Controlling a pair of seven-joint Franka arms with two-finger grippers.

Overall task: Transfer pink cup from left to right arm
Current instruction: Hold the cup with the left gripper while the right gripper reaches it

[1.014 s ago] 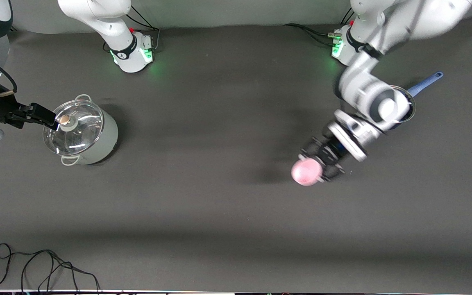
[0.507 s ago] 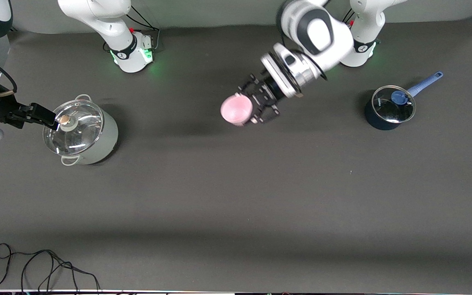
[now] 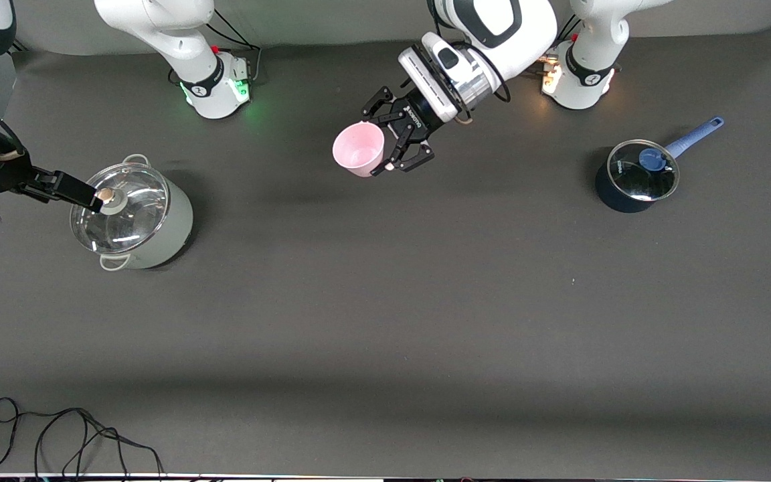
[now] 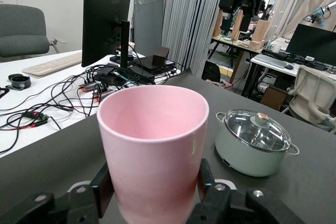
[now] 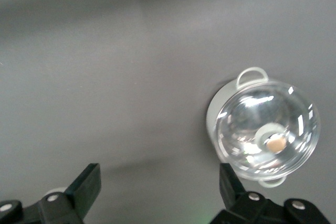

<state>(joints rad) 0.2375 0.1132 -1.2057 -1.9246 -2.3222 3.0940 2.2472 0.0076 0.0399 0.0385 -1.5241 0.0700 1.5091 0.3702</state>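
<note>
The pink cup (image 3: 357, 148) is held in the air by my left gripper (image 3: 377, 142), whose skeletal fingers are shut on its lower body. It hangs over the middle of the table near the arm bases, mouth tilted toward the right arm's end. In the left wrist view the cup (image 4: 152, 145) fills the middle, clamped on both sides by my left gripper (image 4: 155, 187). My right gripper (image 3: 94, 199) hangs open and empty above the pale green pot (image 3: 134, 217). In the right wrist view my right gripper (image 5: 160, 182) has its fingers wide apart.
The pale green pot has a glass lid and stands at the right arm's end; it shows in both wrist views (image 4: 254, 142) (image 5: 268, 135). A dark blue saucepan (image 3: 634, 175) with a glass lid stands at the left arm's end. A black cable (image 3: 71, 435) lies by the near edge.
My left arm has swung the pink cup from beside the blue saucepan to over the middle of the table near the bases. The right gripper has barely moved.
</note>
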